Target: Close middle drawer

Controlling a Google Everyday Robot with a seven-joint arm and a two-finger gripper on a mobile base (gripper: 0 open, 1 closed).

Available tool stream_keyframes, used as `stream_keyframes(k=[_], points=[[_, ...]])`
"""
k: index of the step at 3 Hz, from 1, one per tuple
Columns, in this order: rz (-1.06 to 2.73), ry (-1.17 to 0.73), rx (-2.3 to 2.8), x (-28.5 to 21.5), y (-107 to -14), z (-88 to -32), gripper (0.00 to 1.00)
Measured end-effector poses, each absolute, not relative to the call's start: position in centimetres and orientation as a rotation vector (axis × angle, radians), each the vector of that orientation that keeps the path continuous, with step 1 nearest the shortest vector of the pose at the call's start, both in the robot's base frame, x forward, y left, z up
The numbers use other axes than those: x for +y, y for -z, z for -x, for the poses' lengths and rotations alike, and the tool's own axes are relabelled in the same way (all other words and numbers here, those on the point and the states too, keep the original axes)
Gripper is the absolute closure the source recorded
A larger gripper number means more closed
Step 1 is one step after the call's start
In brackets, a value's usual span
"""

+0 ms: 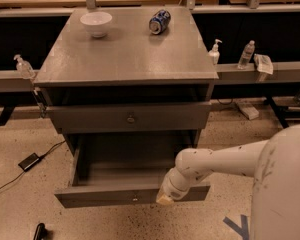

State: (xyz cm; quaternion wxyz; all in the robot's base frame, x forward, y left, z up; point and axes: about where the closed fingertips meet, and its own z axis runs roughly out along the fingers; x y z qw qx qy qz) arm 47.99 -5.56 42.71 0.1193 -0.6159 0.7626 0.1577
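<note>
"Where's the middle drawer (105, 196) from where you stand?"

"Low down, at six o'clock from the tabletop (125, 59), pulled far out of the grey cabinet (206, 109). You can look straight into its deep grey box, and its small round knob (135, 199) sits at the middle of the front panel."

"And the gripper?"

"The gripper (165, 199) is right at that front panel, at three o'clock from the knob and seemingly against the panel's face. The white arm (215, 161) reaches in from four o'clock."

"Clenched or released?"

"I cannot tell. Only a pale tip shows against the grey."

"What's above the drawer?"

"The upper drawer (90, 119), out just a little, with a dark gap over it."

"Anything on top?"

"A white bowl (96, 23) at eleven o'clock and a blue can (159, 21) lying on its side at one o'clock, well apart. At three o'clock from the cabinet, a pump bottle (215, 51) stands on a rail, with a clear bottle (246, 54) near it."
</note>
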Motion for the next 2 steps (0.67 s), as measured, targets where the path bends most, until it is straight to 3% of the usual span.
stream_keyframes(k=[2], points=[[1.789,-0.293,2.243,-6.8,-42.2,-52.1,1.00]])
